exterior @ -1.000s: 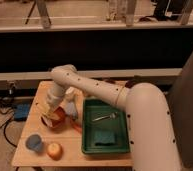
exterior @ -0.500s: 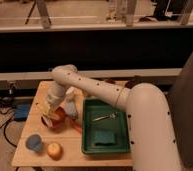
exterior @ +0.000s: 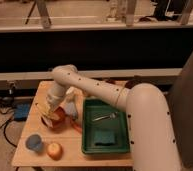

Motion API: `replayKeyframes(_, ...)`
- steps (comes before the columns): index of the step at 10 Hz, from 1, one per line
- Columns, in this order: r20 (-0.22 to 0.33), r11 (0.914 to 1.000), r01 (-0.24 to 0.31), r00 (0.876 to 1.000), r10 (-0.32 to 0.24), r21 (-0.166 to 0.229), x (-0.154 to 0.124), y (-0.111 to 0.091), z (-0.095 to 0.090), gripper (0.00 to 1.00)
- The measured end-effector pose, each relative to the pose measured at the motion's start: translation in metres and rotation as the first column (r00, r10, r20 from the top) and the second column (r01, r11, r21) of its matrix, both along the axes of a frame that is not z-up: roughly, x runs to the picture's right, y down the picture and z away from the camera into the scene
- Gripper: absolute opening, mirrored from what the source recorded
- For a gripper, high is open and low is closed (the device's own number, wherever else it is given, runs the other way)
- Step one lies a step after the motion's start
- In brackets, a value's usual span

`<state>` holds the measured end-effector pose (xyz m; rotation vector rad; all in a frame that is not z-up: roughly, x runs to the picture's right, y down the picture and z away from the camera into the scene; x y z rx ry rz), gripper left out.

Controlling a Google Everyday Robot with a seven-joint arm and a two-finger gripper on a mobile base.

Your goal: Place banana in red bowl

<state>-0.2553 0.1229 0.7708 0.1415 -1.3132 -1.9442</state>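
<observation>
Gripper [exterior: 49, 111]: I see it at the end of my white arm [exterior: 97, 92], lowered over the left part of the wooden table [exterior: 32, 161], directly above the red bowl. Its pale-yellow casing hides the tips from me, so I cannot tell how they stand.

Banana [exterior: 46, 113]: a pale-yellow strip just under the gripper, at the bowl's upper-left rim; I cannot separate it cleanly from the gripper, nor tell whether it is held or resting.

Red bowl [exterior: 57, 120]: glossy, mostly covered by the gripper, standing left of the tray.

Green tray [exterior: 106, 146]: rectangular, right of the bowl; holds a fork [exterior: 104, 118] and a blue-green sponge [exterior: 104, 137].

Blue cup [exterior: 34, 142]: front left, near the table edge.

Round yellow-orange fruit [exterior: 54, 150]: just right of the cup, in front of the bowl.
</observation>
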Motion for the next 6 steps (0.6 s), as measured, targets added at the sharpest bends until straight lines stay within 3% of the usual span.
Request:
replayKeyframes(1, 0.004, 1.0000, 0.000, 1.000, 0.000, 0.000, 0.0002, 0.0001, -0.0002, 0.54)
replayKeyframes(6, 0.016, 1.0000, 0.001, 1.000, -0.001, 0.001, 0.0000, 0.0002, -0.0011, 0.55)
